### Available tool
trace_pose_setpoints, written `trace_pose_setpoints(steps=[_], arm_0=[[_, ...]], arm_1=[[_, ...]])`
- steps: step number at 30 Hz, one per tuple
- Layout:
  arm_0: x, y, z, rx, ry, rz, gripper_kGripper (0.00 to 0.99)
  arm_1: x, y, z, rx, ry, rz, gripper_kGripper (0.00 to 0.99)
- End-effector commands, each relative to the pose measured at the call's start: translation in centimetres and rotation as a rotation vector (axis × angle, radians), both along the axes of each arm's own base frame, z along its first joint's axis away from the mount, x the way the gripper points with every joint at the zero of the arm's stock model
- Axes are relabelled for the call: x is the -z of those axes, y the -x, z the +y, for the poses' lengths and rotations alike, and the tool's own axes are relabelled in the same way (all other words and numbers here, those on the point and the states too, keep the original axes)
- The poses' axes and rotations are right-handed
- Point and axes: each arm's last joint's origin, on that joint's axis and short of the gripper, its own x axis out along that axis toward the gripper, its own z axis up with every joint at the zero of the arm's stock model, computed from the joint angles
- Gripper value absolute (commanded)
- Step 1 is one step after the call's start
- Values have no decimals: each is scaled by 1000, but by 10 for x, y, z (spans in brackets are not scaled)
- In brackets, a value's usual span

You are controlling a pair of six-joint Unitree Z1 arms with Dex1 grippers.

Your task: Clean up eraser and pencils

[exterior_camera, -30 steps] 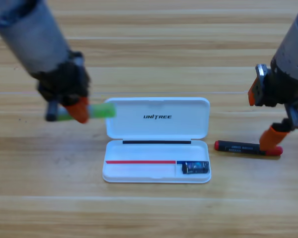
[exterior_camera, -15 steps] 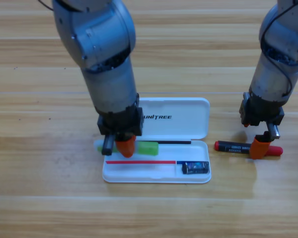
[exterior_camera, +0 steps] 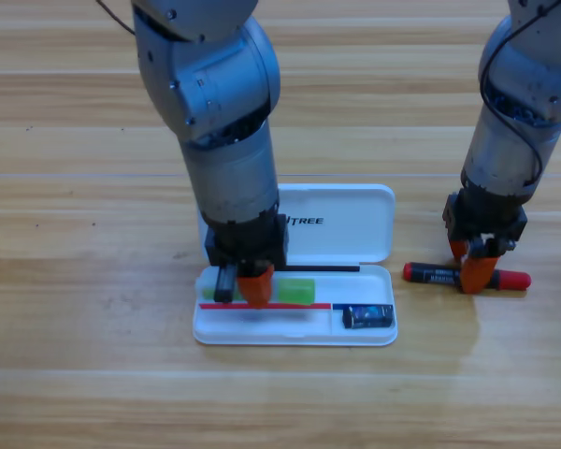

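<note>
From where I sit, the left gripper [exterior_camera: 245, 285] hangs at lower centre-left of the frame, pointing straight down over the long compartment of the white case [exterior_camera: 294, 332]. Its orange fingers pinch the green pencil [exterior_camera: 294, 290], holding it level and lengthwise along the tray, which I judge is so the stick can drop flat into the slot without jamming against the walls. The green barrel looks smooth and chunky, more like a marker than a thin pencil, with a pale end poking out to the left of the fingers.

The case itself is glossy hard plastic with rounded corners, its lid laid open flat toward the top of the frame. In the small compartment at the tray's lower right lies the eraser [exterior_camera: 368, 316], a short dark block with light marks, already stowed.

Further right, at mid-right of the frame, the right gripper [exterior_camera: 477, 267] points down onto the black pencil [exterior_camera: 465, 277], which lies flat on the desk [exterior_camera: 93, 374] just beside the case. The fingers straddle the barrel near its middle, a balanced spot for lifting, but I cannot tell whether they have closed. That pencil is black with red ends and fine print; the desk is pale wood planking.
</note>
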Motion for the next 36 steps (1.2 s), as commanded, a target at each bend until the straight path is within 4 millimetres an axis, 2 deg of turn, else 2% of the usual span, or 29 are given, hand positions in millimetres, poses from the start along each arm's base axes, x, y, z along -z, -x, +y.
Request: trace_pose_setpoints(steps=[1, 6, 15, 18, 21, 25, 26, 27, 29, 30, 31, 36], arm_0=[[23, 8, -19, 23, -41, 54, 0], [25, 8, -19, 20, -41, 65, 0], [29, 9, -19, 13, -50, 74, 0], [30, 9, -19, 2, -53, 75, 0], [32, 9, -18, 1, -60, 78, 0], [35, 9, -19, 0, -64, 80, 0], [35, 9, -18, 0, -65, 81, 29], [35, 9, -18, 0, -67, 81, 239], [36, 9, -17, -4, -73, 81, 727], [36, 9, -17, -5, -74, 80, 896], [37, 9, -17, -7, -75, 81, 963], [37, 9, -17, -10, -75, 83, 979]], arm_1=[[36, 5, 4, -9, 59, 111, 0], [22, 9, 3, 0, 69, 80, 0], [-60, 43, -8, -13, -19, -18, 0], [-80, 57, -10, -23, -51, -34, 0], [-87, 65, -9, -29, -67, -37, 0], [-86, 68, -5, -35, -67, -33, 0], [-85, 69, -5, -36, -67, -30, 0], [-85, 70, -4, -38, -67, -30, 0], [-85, 72, -2, -40, -69, -26, 0], [-85, 72, -2, -38, -68, -25, 0], [-86, 72, -2, -38, -70, -27, 0], [-89, 75, -3, -33, -80, -28, 0]])
